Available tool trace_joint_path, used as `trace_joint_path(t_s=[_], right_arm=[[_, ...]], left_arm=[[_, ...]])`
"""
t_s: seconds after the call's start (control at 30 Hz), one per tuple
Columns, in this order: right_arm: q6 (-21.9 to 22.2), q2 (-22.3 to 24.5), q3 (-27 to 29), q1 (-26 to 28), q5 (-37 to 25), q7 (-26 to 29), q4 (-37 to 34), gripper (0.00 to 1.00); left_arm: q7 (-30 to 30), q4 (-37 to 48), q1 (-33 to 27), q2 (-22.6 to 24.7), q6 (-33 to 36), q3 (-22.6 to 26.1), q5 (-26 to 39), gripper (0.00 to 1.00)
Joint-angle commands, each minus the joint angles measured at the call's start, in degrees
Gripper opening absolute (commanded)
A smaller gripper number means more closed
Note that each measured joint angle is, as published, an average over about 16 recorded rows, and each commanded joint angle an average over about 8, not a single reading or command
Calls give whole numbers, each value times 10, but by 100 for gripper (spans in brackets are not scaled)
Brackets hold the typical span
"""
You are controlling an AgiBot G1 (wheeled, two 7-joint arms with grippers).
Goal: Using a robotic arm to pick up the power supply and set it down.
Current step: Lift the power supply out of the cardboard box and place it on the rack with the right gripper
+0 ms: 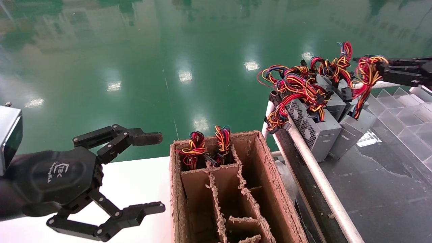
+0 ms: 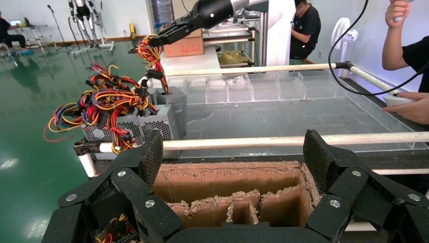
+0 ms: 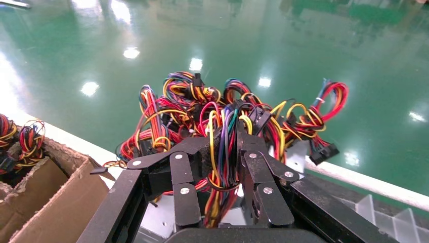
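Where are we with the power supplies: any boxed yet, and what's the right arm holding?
Two wire bundles already sit in the cardboard box's far cells. The right gripper has its jaws shut on a power supply's wires; its case looks unlifted. The left gripper is open by the box. Several units remain.

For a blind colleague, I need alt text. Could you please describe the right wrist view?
The right gripper is shut on a wire bundle of red, yellow, orange and black wires, above the grey power supplies. More tangled wire bundles with black connectors lie beyond, over a shiny green floor. A partitioned cardboard box holding more wires stands at one side.
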Motion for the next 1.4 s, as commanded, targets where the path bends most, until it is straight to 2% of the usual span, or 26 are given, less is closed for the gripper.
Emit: trace_joint_path(t_s=[0.03,1.0,1.17,1.4], right_arm=[[2,-6,0,0,0,1,-1,0],[-49,34,-9,17,-13,-9,0,0],[-35,21,-9,13,-13,-8,-5,0],[12,-6,-5,4,-7,-4,-14,0]], left_arm=[[0,0,0,0,0,0,0,100],[0,0,0,0,0,0,0,100],[0,0,0,0,0,0,0,100],[0,0,0,0,0,0,0,100]])
